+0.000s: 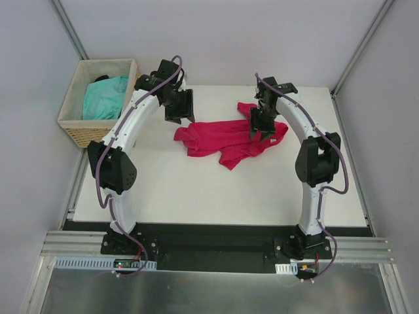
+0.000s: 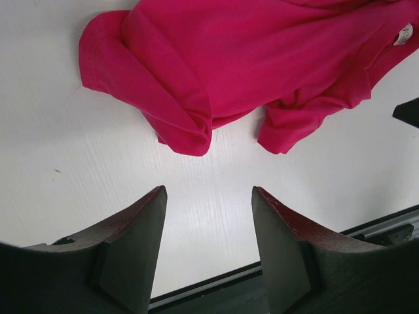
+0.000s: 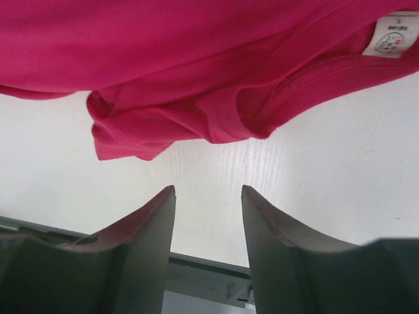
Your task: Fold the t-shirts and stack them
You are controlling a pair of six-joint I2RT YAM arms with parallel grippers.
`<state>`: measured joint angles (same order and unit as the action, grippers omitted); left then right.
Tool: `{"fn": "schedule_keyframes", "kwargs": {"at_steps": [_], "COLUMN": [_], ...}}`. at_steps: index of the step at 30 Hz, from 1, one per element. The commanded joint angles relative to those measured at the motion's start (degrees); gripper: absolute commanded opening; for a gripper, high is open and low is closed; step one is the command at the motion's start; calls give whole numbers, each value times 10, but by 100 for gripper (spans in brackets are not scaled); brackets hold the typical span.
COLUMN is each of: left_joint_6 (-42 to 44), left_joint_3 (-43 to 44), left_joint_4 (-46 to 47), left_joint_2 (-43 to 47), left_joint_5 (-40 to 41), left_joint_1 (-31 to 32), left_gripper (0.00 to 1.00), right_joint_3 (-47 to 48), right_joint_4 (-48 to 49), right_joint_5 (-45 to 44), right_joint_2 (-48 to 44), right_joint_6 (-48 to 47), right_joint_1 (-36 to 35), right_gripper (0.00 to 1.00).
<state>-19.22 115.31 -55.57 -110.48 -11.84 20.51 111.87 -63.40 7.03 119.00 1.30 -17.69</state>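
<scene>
1. Left gripper (image 2: 209, 190): its fingers are spread, with nothing between them. Bare white table (image 1: 196, 190) shows through the gap in its wrist view.
2. Pink t-shirt (image 1: 226, 137): it lies crumpled and unfolded on the table. From above it sits between the two grippers.
3. Pink t-shirt relative to the left gripper: the fabric lies ahead of the fingertips and apart from them. Two bunched lobes point back toward the gripper, one ahead of each finger. A strip of bare table separates the lobes from the fingertips.
4. Right gripper (image 3: 208, 188): its fingers are parted and grip nothing. Table surface is visible between them.
5. Pink t-shirt relative to the right gripper: from above, the gripper hangs over the right-hand part of the garment. In its wrist view the cloth fills the area ahead of the fingertips. A rumpled fold lies just ahead of the gap, and no contact with the fingers is visible.
6. White neck label (image 3: 391, 37): it sits on the pink t-shirt, ahead and to the right of the right gripper's fingers. Its print is too small to read.
7. Turquoise t-shirt (image 1: 105, 98): it is heaped loosely inside a wicker basket (image 1: 85, 136). The basket stands on the outer side of the left gripper, well apart from it, at the table's far left corner.
</scene>
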Motion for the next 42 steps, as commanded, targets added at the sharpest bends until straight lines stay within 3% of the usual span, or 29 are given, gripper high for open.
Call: {"fn": "schedule_keyframes", "kwargs": {"at_steps": [1,6,21,33,42], "left_joint_6": [-4,-1,-2,4,9], "left_joint_3": [11,12,14,15,39], "left_joint_4": [-1,-2,-2,-1,-2], "left_joint_2": [19,31,50,76,83], "left_joint_5": [-8,1,1,-30,-39], "left_joint_1": [-5,-5,-5,-5,-5], "left_gripper": [54,54,55,54,55], "right_joint_3": [51,99,12,103,97], "right_joint_4": [-43,-68,-74,-56,-45], "right_joint_5": [52,38,6,-45,-84], "right_joint_2": [36,66,74,134,150], "right_joint_6": [-10,-9,-9,-22,-21], "right_joint_1": [6,3,-1,-6,-6], "right_gripper": [55,56,48,43,40]}}
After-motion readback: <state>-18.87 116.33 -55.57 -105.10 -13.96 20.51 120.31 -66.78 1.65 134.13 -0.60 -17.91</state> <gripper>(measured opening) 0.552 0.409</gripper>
